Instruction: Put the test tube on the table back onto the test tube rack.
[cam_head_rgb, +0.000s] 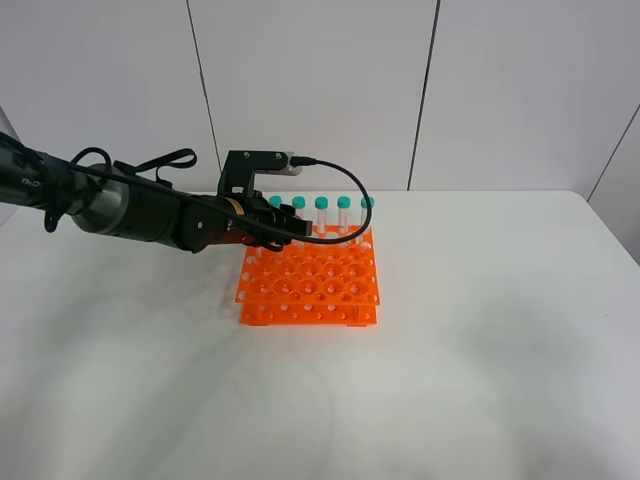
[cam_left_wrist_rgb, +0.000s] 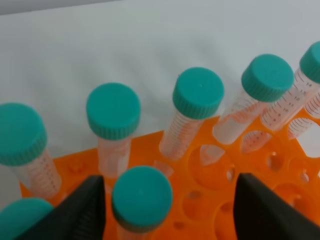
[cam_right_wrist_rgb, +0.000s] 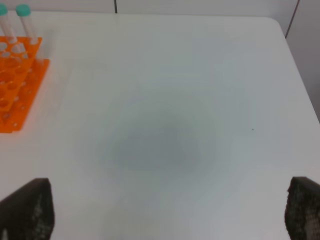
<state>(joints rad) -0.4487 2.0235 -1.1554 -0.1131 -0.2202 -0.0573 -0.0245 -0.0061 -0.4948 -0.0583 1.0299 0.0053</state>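
The orange test tube rack (cam_head_rgb: 310, 285) stands on the white table (cam_head_rgb: 480, 350). My left gripper (cam_head_rgb: 285, 222) hovers over the rack's back left corner. In the left wrist view my left gripper (cam_left_wrist_rgb: 167, 200) is open. A teal-capped test tube (cam_left_wrist_rgb: 141, 197) stands upright in a rack (cam_left_wrist_rgb: 280, 190) hole between the jaws, close to one finger (cam_left_wrist_rgb: 90, 205). Several more teal-capped tubes (cam_head_rgb: 321, 215) stand along the rack's back row. No tube lies on the table in view. My right gripper (cam_right_wrist_rgb: 165, 207) is open and empty above bare table.
The left arm and its black cable (cam_head_rgb: 340, 190) reach over the rack's back left from the left side. A white panelled wall (cam_head_rgb: 320, 90) stands behind the table. The rack's right edge shows in the right wrist view (cam_right_wrist_rgb: 15, 95).
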